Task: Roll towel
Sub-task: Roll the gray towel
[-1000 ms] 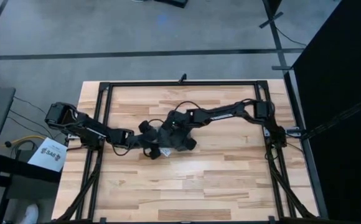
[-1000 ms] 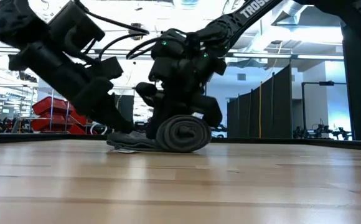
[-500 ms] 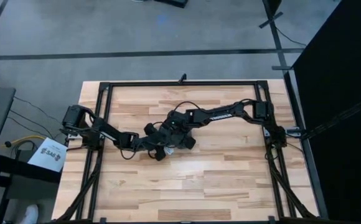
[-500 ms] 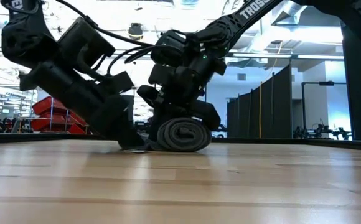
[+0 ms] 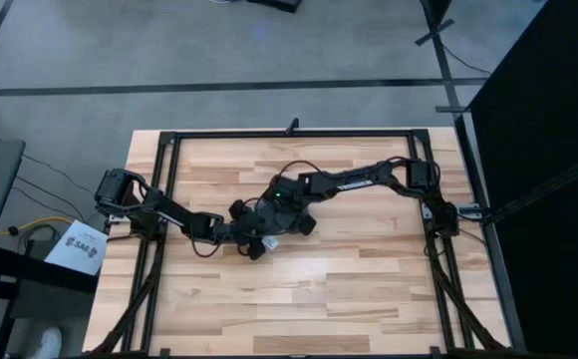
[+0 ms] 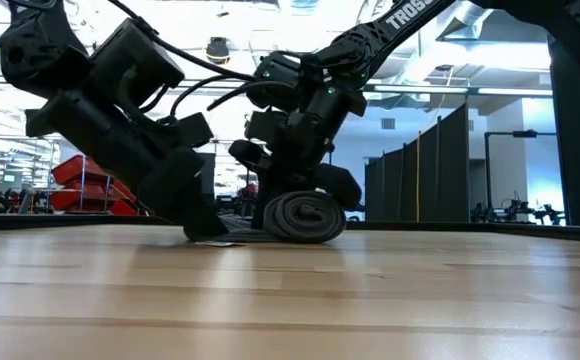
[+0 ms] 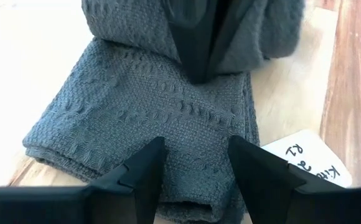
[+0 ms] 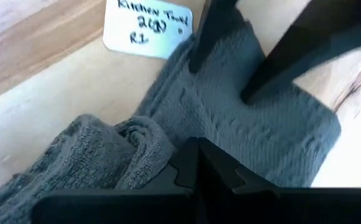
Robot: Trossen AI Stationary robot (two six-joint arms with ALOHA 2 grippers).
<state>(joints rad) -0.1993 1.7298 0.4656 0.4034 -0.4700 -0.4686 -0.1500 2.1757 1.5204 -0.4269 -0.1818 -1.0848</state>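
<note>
Towel mostly rolled, mid-table, flat tail left with white label beside it. Right gripper closed, pressing on the roll. Left gripper fingers apart, tips down over the flat tail.

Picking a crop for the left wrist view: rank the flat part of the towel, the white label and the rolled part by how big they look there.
1. Flat part of the towel.
2. Rolled part, cut off by the frame, so unsure.
3. White label, partly hidden.
</note>
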